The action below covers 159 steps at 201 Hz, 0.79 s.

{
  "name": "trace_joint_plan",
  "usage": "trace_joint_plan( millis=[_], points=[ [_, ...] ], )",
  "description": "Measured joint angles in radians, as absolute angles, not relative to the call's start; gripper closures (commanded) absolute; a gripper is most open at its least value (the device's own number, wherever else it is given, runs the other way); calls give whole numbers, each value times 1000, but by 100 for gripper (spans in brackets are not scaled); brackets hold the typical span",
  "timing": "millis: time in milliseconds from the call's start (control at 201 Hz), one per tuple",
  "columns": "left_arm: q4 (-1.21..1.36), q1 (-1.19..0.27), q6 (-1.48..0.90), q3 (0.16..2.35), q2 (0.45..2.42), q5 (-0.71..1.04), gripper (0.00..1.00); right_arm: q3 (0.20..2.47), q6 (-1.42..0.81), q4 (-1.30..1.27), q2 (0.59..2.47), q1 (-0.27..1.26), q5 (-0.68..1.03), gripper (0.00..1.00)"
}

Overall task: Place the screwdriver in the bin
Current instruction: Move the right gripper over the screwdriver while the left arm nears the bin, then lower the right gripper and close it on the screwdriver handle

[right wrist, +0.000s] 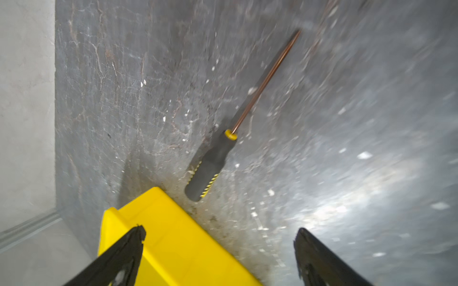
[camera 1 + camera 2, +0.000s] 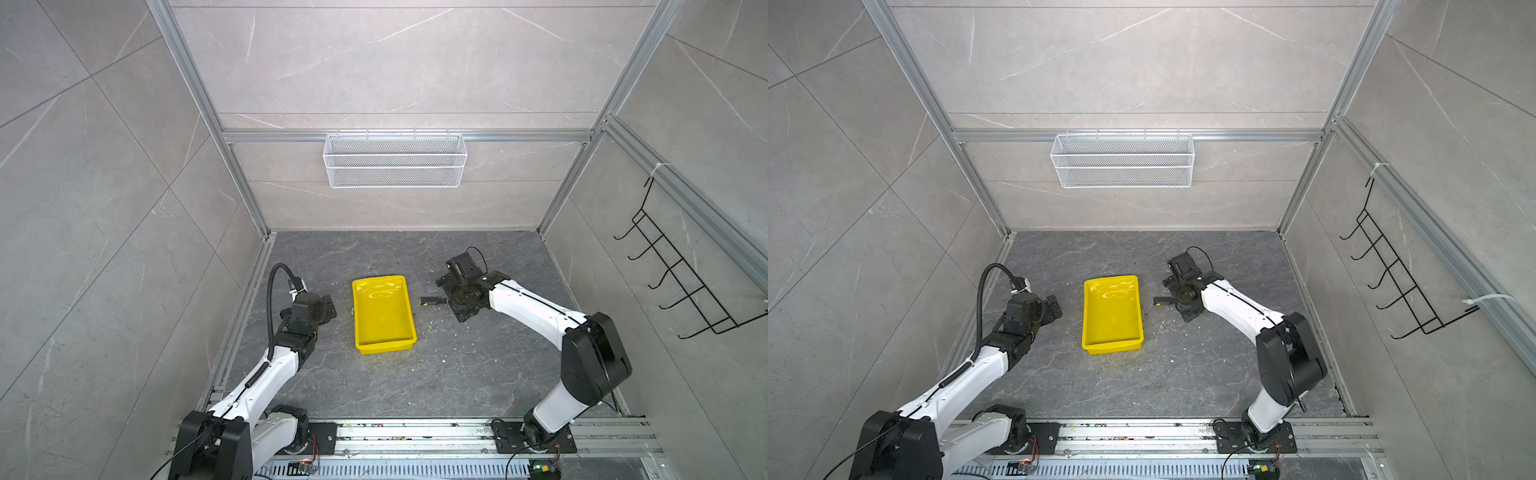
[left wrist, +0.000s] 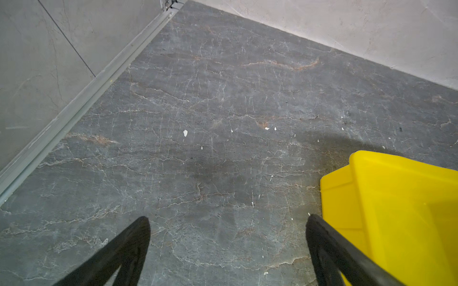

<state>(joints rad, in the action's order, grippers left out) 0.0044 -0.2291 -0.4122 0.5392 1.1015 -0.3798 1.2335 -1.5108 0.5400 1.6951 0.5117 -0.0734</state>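
Two robot arms reaching in over a dark grey veined tabletop (image 2: 457, 374), walled in pale stone. Near the middle, a shallow bright yellow bin (image 2: 383, 320), clear in both top views.

Just right of the bin (image 2: 1112, 320), flat on the tabletop and outside it, a small screwdriver (image 2: 432, 301) with a black handle and yellow marks. Handle end toward the bin's right wall, close beside it but not touching; thin shaft pointing away to the right.

Right gripper (image 2: 453, 300) low over the shaft, jaws spread wide, gripping nothing. In both top views only the handle of the screwdriver (image 2: 1162, 301) visible, the shaft hidden beneath the right gripper (image 2: 1179, 300). From the right wrist camera, somewhat blurred: the whole screwdriver (image 1: 212, 164) lying ahead of the black fingertips (image 1: 135, 242), not between them, with a corner of the bin (image 1: 173, 235) just by the handle end.

Left gripper (image 2: 327, 309) off to the left of the bin, well apart from the screwdriver, likewise spread open and holding nothing. From the left wrist camera: black fingers (image 3: 133, 247) wide apart, bare tabletop between, the bin (image 3: 396, 210) just beside one of them.

High on the back wall, a white wire mesh basket (image 2: 395, 160); on the right wall, a black wire hook rack (image 2: 681, 261).
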Motion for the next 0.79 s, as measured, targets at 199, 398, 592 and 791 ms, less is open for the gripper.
trace_joint_plan(
  millis=[199,398,592,791],
  points=[
    [-63,-229,-449,622,1194,-341,0,1380,-1691,573,1854,541,-43,4],
    [-77,-229,-450,643,1198,-286,0,1500,-1797,670,1891,563,-34,5],
    [-45,-229,-451,558,1065,-316,0,1536,-1872,740,1891,574,-52,10],
    [-55,-225,-467,554,1048,-365,0,1624,-1893,754,1890,581,-60,10]
  ],
)
